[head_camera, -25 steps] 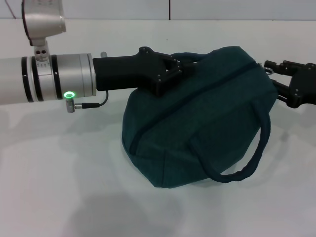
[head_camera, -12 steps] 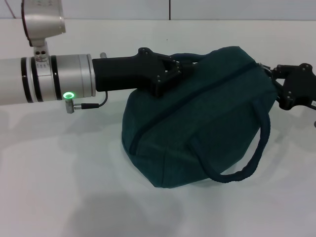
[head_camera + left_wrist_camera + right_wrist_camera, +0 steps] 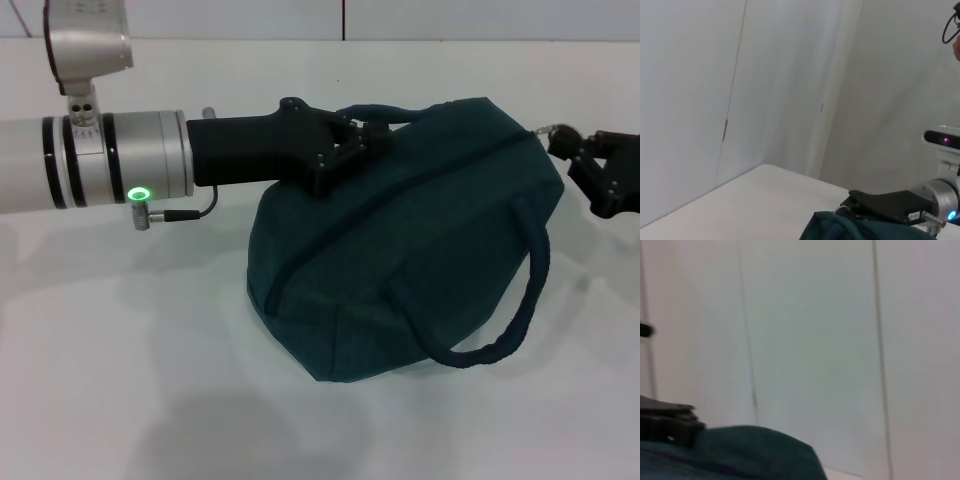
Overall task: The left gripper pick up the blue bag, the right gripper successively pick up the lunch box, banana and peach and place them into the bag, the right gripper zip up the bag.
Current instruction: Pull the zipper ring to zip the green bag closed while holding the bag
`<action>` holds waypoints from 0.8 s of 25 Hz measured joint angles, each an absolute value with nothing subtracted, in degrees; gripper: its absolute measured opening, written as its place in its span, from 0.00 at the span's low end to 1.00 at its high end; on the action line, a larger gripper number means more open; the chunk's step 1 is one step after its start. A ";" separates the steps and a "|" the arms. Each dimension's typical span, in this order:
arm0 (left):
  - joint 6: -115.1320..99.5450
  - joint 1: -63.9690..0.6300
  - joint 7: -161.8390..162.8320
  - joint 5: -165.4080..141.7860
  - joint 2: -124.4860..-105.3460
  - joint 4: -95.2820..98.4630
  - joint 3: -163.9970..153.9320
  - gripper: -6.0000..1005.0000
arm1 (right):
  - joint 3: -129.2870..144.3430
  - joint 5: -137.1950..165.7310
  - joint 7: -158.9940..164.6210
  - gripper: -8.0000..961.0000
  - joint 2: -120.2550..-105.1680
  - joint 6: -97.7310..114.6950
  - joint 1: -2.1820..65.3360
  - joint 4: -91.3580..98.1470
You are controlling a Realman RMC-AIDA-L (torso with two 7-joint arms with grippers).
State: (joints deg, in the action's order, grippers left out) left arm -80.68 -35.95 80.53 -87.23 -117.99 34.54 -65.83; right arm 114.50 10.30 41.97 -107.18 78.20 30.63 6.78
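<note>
1. The blue bag [image 3: 400, 250] sits plump on the white table [image 3: 120, 380], its zip line running closed along the top from the near left corner up to the far right end.
2. The left gripper [image 3: 345, 140] reaches in from the left and is clamped onto the cloth just below the far carry handle [image 3: 385, 113], holding the top of the bag up and steady.
3. The right gripper [image 3: 560, 140] sits right at the bag's right end, fingers pinched narrow on what looks like the little metal zip pull [image 3: 543, 130]; it's tiny, so I can't be sure of the grip.
4. The near handle [image 3: 500, 320] flops loose down the front, clear of the zip.
5. No lunch box, banana or peach anywhere on the table, so I reckon they're inside and this is the very end of the zipping.
6. To finish well: pull along the zip line, not upward, while the left side braces against it so the cloth stays taut.
7. Watch that end: tug too hard and the whole bag slides, or the pull slips free.
</note>
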 joint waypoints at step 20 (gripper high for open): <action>-80.68 -35.83 78.76 -86.69 -119.23 33.91 -64.50 0.03 | 111.98 13.61 43.87 0.07 -109.03 70.92 28.63 7.95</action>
